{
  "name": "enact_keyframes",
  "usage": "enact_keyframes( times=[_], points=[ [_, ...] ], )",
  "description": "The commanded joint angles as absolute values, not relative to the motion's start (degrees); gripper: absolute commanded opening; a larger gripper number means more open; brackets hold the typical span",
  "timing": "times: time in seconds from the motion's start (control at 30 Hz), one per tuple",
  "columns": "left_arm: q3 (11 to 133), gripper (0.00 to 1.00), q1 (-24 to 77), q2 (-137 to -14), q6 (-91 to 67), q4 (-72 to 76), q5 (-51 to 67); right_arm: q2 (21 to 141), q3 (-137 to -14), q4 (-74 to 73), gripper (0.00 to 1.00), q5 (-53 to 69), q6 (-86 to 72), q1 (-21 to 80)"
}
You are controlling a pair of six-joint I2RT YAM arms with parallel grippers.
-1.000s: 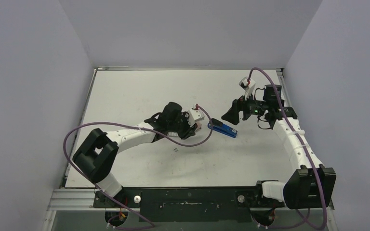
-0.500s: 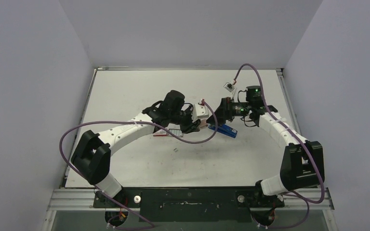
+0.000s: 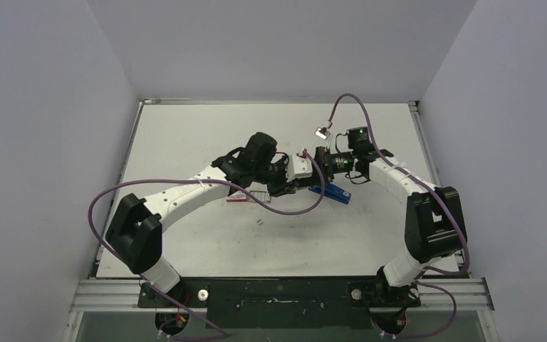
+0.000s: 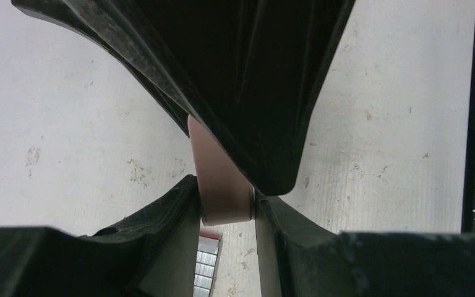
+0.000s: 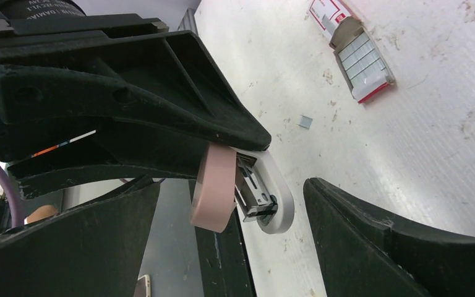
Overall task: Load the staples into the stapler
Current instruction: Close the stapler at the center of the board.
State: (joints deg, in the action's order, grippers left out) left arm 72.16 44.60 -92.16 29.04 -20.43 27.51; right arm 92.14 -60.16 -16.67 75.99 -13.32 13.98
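While the left gripper (image 4: 226, 199) clamps the pink-and-white stapler (image 3: 332, 192), the right gripper (image 5: 232, 185) stands wide open, facing that stapler.

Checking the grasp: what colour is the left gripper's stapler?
The stapler is pale pink and white, clearest in the right wrist view.

It appeared to be a robotics lab test cell: a scuffed white surface (image 3: 185, 135) boxed in by plain grey walls (image 3: 43, 107), with an aluminium rail (image 3: 107, 293) at the near edge carrying a left arm (image 3: 185, 194) and a right arm (image 3: 399, 182). Nothing beyond the walls was visible.
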Motion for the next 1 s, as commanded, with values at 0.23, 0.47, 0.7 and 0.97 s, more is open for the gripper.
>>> enact_keyframes(
  times=[0.23, 0.47, 0.7, 0.97],
  points=[
    [73.9, 0.00, 45.0, -90.5, 32.3, -18.2, 24.9, 96.2, -63.1, -17.4, 0.95, 81.2, -9.7, 15.3],
    [72.8, 0.00, 45.3, -90.4, 33.1, -17.8, 24.4, 97.1, -63.8, -18.3, 0.97, 81.5, -8.5, 15.4],
    [71.9, 0.00, 45.5, -90.4, 34.1, -17.7, 24.2, 97.8, -64.3, -18.1, 0.86, 82.0, -8.9, 15.3],
    [71.3, 0.13, 45.5, -90.5, 34.4, -17.1, 22.9, 94.8, -61.4, -11.2, 0.05, 81.4, -12.1, 14.3]
  ],
)
